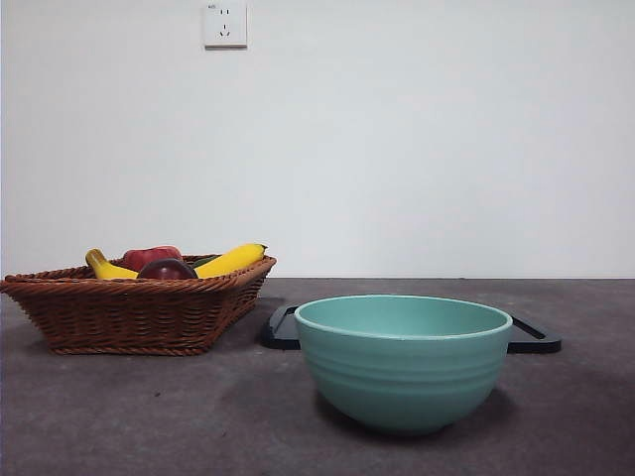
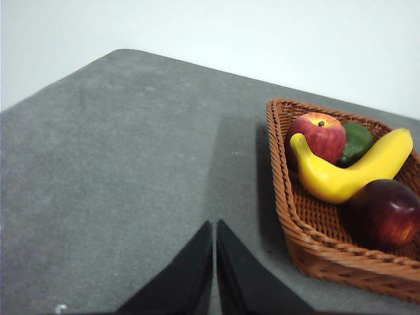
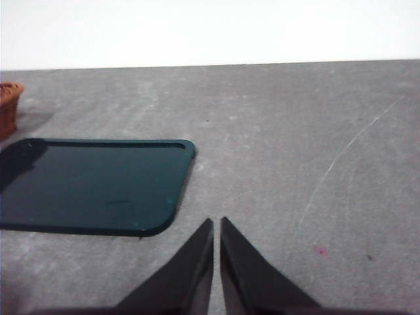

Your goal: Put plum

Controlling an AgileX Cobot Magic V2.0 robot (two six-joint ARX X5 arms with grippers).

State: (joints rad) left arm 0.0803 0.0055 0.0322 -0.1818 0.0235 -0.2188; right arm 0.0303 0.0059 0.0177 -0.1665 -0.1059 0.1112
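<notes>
Task not yet begun: the plum lies in the wicker basket beside the banana. Left gripper and right gripper wait with fingers closed and empty, above bare bench; bowl and tray are unfilled.

above basket: wide open, plum reachable from the top
crowding: banana just beside the plum, wicker rim on its other side
middle of table: teal bowl, dark tray behind it

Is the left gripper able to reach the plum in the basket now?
Probably yes: the plum lies uncovered at the basket edge nearest the shut left gripper, the banana only beside it.
</notes>
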